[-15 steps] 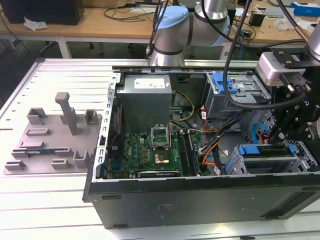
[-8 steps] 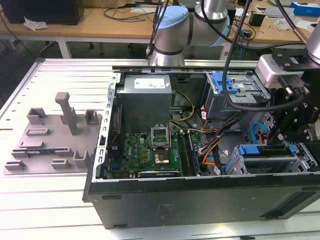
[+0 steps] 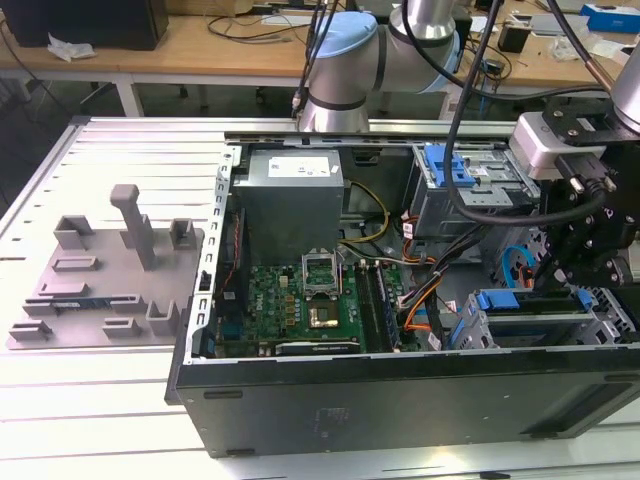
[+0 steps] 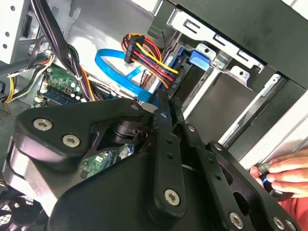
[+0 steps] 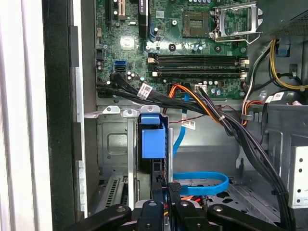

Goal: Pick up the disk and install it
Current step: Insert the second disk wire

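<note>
Disk (image 5: 153, 139) stands on edge in a slot of the drive cage (image 5: 113, 144), its blue carrier tab facing out of the cage toward the motherboard (image 5: 192, 57). In the exterior view this cage sits at the right end of the open case (image 3: 400, 400).

The gripper (image 5: 167, 190) hangs just at the disk's near edge. It is open only a little, but I cannot tell whether it has hold of the disk.

My read is that seating is the step in hand, so I'd push straight along the slot and keep the carrier square to the rails. The blue cable (image 5: 202, 182) loops close beside the gripper and could snag. A hand (image 4: 284, 173) rests at the case edge, so I'd go slowly.
</note>
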You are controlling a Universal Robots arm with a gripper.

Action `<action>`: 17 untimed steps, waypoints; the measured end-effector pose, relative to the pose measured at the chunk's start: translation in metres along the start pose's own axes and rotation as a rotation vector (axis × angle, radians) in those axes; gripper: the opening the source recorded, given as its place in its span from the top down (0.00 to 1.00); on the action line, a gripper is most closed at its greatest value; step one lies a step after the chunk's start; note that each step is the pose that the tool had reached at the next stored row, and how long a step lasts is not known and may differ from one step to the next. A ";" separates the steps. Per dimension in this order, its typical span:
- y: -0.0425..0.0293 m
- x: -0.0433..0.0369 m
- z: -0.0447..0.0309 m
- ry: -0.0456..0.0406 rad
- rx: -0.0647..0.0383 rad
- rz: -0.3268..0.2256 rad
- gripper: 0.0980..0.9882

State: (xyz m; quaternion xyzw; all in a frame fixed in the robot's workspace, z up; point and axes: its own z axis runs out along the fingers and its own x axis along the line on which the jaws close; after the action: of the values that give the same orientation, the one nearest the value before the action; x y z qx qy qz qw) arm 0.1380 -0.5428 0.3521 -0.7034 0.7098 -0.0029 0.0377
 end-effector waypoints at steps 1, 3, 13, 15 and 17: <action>-0.0001 0.0000 0.0001 0.0000 0.000 0.000 0.93; -0.0004 0.0000 0.0006 0.0001 0.000 0.000 0.93; -0.0003 0.0002 0.0046 -0.0001 0.000 -0.001 0.93; -0.0002 0.0003 0.0052 -0.0001 0.000 -0.002 0.93; -0.0002 0.0003 0.0057 0.0001 0.000 -0.002 0.93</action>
State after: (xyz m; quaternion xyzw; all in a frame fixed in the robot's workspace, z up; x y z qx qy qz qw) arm 0.1386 -0.5428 0.3464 -0.7041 0.7091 -0.0029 0.0376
